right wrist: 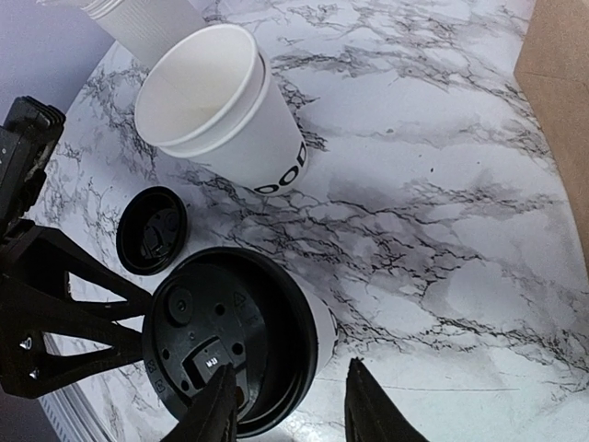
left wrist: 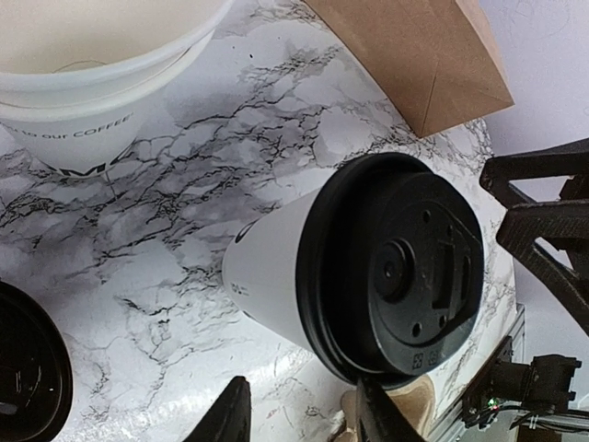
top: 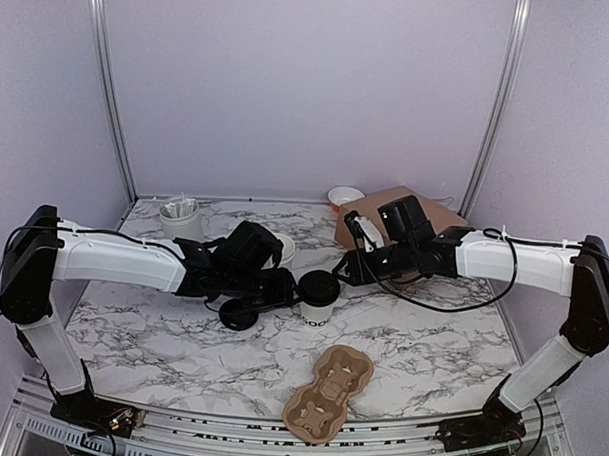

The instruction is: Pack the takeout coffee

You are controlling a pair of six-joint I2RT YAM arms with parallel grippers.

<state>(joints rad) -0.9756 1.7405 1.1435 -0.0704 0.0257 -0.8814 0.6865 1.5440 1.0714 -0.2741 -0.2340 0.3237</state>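
Observation:
The takeout coffee point(top: 318, 301) stands upright mid-table, a white cup with black lettering under a black lid point(left wrist: 396, 276). My left gripper point(top: 283, 287) sits just left of it, open. In the left wrist view the cup wall point(left wrist: 271, 267) lies just beyond the tips point(left wrist: 304, 419), and one fingertip point(left wrist: 382, 414) is close to the lid's rim. My right gripper point(top: 349, 267) hovers at the cup's far right, also open. In the right wrist view its left finger point(right wrist: 216, 414) overlaps the lid point(right wrist: 230, 336), and the other finger is over bare table.
An open lettered cup point(top: 282, 248) and a loose black lid point(top: 239, 314) lie by the left arm. A canister of sticks point(top: 181, 220), a small bowl point(top: 344, 196) and a brown paper bag point(top: 397, 213) stand at the back. A cardboard cup carrier point(top: 329, 394) lies at the front.

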